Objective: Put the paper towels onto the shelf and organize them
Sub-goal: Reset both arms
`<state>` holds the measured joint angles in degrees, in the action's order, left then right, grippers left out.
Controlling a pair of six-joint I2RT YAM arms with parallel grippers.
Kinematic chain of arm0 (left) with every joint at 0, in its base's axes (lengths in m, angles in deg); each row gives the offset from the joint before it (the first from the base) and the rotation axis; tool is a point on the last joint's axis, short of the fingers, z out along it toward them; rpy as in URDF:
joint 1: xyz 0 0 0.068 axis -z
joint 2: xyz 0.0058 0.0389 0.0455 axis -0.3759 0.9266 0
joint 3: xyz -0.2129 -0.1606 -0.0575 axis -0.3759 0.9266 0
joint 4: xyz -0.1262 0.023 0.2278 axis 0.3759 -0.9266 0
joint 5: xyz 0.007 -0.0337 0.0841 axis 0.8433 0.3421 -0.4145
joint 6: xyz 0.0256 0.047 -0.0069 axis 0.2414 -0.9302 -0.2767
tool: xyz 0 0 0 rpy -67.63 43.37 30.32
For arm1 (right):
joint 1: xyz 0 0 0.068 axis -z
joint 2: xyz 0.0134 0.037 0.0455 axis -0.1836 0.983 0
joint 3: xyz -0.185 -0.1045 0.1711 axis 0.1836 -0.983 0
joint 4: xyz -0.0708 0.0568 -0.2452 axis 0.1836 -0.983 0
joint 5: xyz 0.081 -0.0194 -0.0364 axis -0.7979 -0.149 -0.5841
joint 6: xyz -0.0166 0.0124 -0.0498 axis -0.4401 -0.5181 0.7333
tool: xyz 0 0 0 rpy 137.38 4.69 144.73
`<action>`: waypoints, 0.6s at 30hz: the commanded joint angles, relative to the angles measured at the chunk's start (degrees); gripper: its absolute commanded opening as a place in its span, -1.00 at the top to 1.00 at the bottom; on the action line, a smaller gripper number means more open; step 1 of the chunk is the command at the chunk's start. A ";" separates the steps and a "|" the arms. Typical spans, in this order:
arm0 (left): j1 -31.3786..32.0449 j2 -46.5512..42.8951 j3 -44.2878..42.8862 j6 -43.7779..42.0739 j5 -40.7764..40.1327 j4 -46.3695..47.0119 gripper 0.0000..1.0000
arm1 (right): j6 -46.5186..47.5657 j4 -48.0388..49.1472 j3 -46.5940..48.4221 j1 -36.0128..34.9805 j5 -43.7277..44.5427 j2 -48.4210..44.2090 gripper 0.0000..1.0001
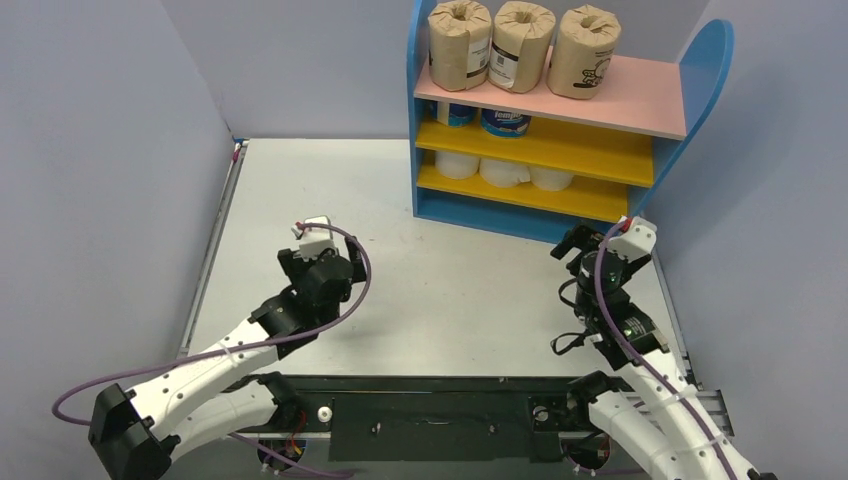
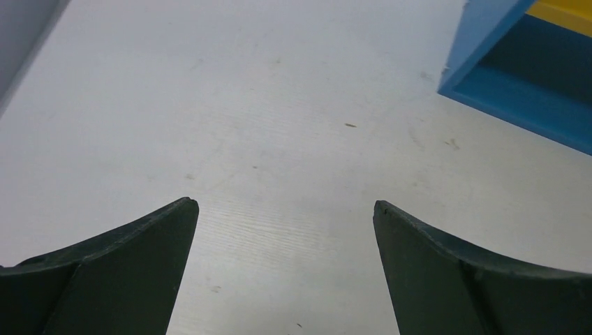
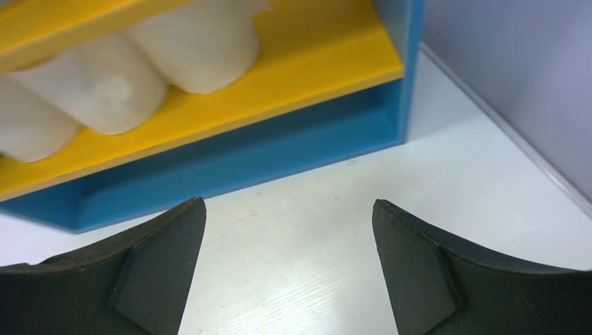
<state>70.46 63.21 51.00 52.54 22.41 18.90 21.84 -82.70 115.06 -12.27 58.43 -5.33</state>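
The shelf (image 1: 706, 60) stands at the table's far right. Three brown-wrapped paper towels (image 1: 522, 45) stand upright on its pink top board (image 1: 645, 98). Two blue-and-white wrapped rolls (image 1: 505, 122) sit on the upper yellow board. Three plain white rolls (image 1: 504, 172) sit on the lower yellow board, and they also show in the right wrist view (image 3: 202, 42). My right gripper (image 3: 288, 201) is open and empty over the table, just in front of the shelf's right end (image 3: 398, 84). My left gripper (image 2: 286, 204) is open and empty over bare table, left of the shelf's corner (image 2: 482, 63).
Grey walls close in the table on the left, back and right; the right wall (image 3: 516, 77) runs close beside the shelf. A black rail (image 1: 430, 410) with both arm bases lies along the near edge.
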 commanded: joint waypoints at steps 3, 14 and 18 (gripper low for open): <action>-12.98 1.97 1.54 -10.91 0.50 10.85 -0.93 | 7.67 19.43 -10.61 3.79 12.87 5.67 -0.70; -27.65 6.67 14.43 -21.75 3.78 44.09 -0.93 | 21.39 65.79 -30.27 13.21 8.32 18.79 -0.71; -30.33 10.32 16.03 -18.54 1.37 46.79 -0.93 | 21.27 74.30 -32.95 13.70 9.18 22.91 -0.71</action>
<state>42.49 71.02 65.92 32.72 25.10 55.68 41.10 -26.34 84.13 0.62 66.52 14.47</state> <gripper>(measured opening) 0.965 0.856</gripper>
